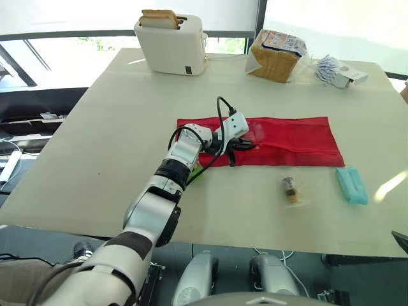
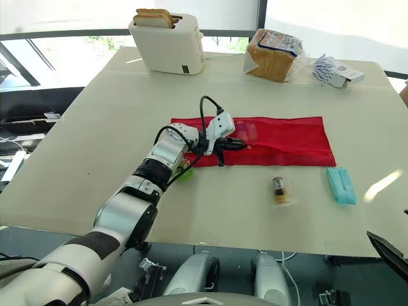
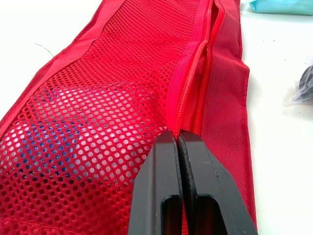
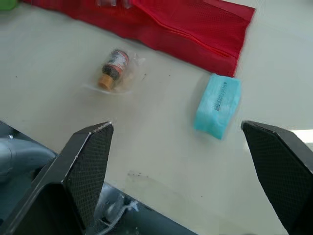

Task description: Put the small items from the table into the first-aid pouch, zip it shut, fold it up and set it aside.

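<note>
The red first-aid pouch (image 1: 287, 140) lies flat and unfolded across the middle of the table. My left gripper (image 1: 245, 145) rests on the pouch's left part, shut on the zipper line (image 3: 183, 98) beside the mesh pocket. A blue item (image 3: 44, 132) shows through the mesh. In front of the pouch lie a small bottle in a clear bag (image 1: 291, 189) and a teal packet (image 1: 352, 185). A small green item (image 2: 185, 172) peeks out under my left forearm. My right gripper (image 4: 176, 128) hovers open above the table's near right edge, short of the bottle (image 4: 113, 68) and teal packet (image 4: 218, 105).
A white toaster (image 1: 171, 43) with toast stands at the back left. A bag of sliced bread (image 1: 275, 55) and a small box with packets (image 1: 338, 71) sit at the back right. The table's front edge (image 1: 268, 245) runs close below the loose items.
</note>
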Motion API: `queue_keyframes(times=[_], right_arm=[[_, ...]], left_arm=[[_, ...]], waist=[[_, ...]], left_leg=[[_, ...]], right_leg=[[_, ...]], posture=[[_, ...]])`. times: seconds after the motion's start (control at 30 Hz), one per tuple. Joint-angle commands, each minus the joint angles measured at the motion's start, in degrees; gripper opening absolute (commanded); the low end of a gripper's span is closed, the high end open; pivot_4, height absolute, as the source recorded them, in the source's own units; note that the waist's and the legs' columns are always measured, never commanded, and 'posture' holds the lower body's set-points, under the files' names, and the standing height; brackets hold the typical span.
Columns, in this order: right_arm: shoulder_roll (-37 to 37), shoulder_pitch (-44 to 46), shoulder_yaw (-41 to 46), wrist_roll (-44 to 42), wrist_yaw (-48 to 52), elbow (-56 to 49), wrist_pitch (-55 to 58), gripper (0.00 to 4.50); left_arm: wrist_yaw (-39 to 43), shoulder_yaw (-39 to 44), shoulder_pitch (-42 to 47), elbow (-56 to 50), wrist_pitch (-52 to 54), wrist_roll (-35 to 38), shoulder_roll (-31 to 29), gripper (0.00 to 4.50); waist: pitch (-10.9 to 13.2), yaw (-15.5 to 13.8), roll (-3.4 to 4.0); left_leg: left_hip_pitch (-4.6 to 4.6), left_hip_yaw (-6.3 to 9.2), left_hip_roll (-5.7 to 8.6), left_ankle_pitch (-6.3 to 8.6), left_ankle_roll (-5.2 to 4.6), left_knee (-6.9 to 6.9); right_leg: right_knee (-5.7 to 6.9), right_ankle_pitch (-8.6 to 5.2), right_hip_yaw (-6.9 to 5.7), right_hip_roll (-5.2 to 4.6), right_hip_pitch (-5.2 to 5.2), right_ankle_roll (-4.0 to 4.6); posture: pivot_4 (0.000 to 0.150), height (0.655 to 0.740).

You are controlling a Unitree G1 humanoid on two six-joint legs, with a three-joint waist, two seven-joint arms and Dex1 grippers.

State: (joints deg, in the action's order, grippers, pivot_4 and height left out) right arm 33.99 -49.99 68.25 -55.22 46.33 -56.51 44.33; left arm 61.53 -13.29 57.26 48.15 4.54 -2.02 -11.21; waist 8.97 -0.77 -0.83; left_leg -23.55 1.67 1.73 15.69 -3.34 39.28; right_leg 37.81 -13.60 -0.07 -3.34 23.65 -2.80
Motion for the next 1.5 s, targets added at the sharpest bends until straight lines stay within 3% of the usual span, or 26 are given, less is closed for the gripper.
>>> queue_keyframes(times=[0.03,0.13,0.23,0.43,0.53,0.6,0.67,0.83,1.1,1.3,1.5], right_arm=[[3.9,4.9,-14.6,-1.3,-11.2,-3.4,1.0,4.47],[4.1,13.9,-30.2,1.8,-24.6,-3.5,4.9,4.47],[-0.5,24.5,-46.9,7.2,-36.1,-2.0,9.3,4.47],[-6.8,36.9,-65.4,18.0,-48.4,4.5,15.0,4.47],[-11.4,40.1,-66.7,20.2,-52.4,6.8,16.7,4.47],[-13.1,41.2,-67.2,21.7,-53.8,7.6,17.7,3.94],[-13.6,41.1,-67.9,23.3,-54.1,7.7,18.2,3.25],[-15.2,40.4,-66.5,24.0,-53.4,6.2,19.0,0.83],[-21.4,48.3,-63.6,20.3,-52.6,7.1,21.8,0.82],[-26.9,62.4,-67.6,27.0,-55.6,23.3,20.8,0.82],[-31.4,69.1,-68.2,33.4,-56.8,36.2,12.0,0.82]], left_arm=[[0.1,1.0,1.7,-0.4,-1.0,0.8,0.1,0.0],[0.0,0.9,1.5,-0.9,-0.9,0.8,0.2,0.0],[-0.2,0.9,1.4,-1.5,-0.8,0.9,0.5,0.0],[-0.7,1.0,1.3,-2.2,-0.4,0.9,0.8,0.0],[-0.7,0.9,1.2,-2.2,-0.4,0.8,0.7,0.0],[-0.7,0.9,1.1,-2.4,-0.3,0.8,0.6,0.0],[-0.7,0.9,1.1,-2.4,-0.3,0.8,0.6,0.0],[-0.7,0.8,1.3,-2.3,-0.3,0.8,0.8,0.0],[-0.3,1.1,1.3,-2.5,0.4,1.3,1.2,0.0],[0.0,1.2,1.8,-2.7,0.8,1.5,1.3,0.0],[0.7,1.2,1.3,-4.2,1.2,1.8,1.2,0.0]], waist=[[0.0,0.1,-0.01],[0.0,-0.1,0.01],[0.0,-0.1,-0.02],[0.0,0.0,0.11],[0.0,0.0,0.12],[0.0,0.0,0.13],[0.0,0.0,0.12],[0.0,0.1,0.13],[0.0,0.3,0.15],[0.0,0.9,0.14],[-0.1,1.6,0.16]], left_leg=[[0.0,0.0,0.0,0.0,0.0,0.02],[-0.05,-0.01,0.04,-0.01,0.01,0.06],[-0.18,0.14,0.06,-0.17,0.29,0.09],[-0.19,0.07,0.13,-0.22,0.36,0.1],[-0.18,0.05,0.13,-0.22,0.35,0.09],[-0.16,0.03,0.13,-0.22,0.35,0.09],[-0.17,0.02,0.14,-0.21,0.34,0.1],[-0.15,0.02,0.14,-0.16,0.26,0.09],[-0.11,0.02,0.13,-0.08,0.11,0.1],[-0.13,0.03,0.13,-0.21,0.33,0.08],[-0.15,-0.04,0.15,-0.23,0.36,0.06]], right_leg=[[0.0,0.0,-0.01,0.01,0.0,0.0],[0.04,0.0,-0.04,-0.06,0.07,0.01],[0.03,0.0,-0.11,-0.06,0.12,0.01],[0.06,0.0,-0.09,0.19,0.18,0.01],[0.08,0.0,-0.15,0.23,0.19,0.01],[0.11,0.01,-0.17,0.26,0.19,0.01],[0.11,0.01,-0.17,0.26,0.19,0.01],[0.13,0.01,-0.18,0.31,0.19,0.01],[0.16,0.01,-0.17,0.33,0.19,0.0],[0.18,0.01,-0.17,0.36,0.24,0.01],[0.18,0.02,-0.09,0.34,0.29,0.01]], posture=[[0.15,0.74],[0.15,0.74],[0.15,0.74],[0.15,0.74],[0.15,0.74],[0.15,0.74],[0.15,0.74],[0.15,0.74],[0.15,0.74],[0.15,0.74],[0.15,0.74]])
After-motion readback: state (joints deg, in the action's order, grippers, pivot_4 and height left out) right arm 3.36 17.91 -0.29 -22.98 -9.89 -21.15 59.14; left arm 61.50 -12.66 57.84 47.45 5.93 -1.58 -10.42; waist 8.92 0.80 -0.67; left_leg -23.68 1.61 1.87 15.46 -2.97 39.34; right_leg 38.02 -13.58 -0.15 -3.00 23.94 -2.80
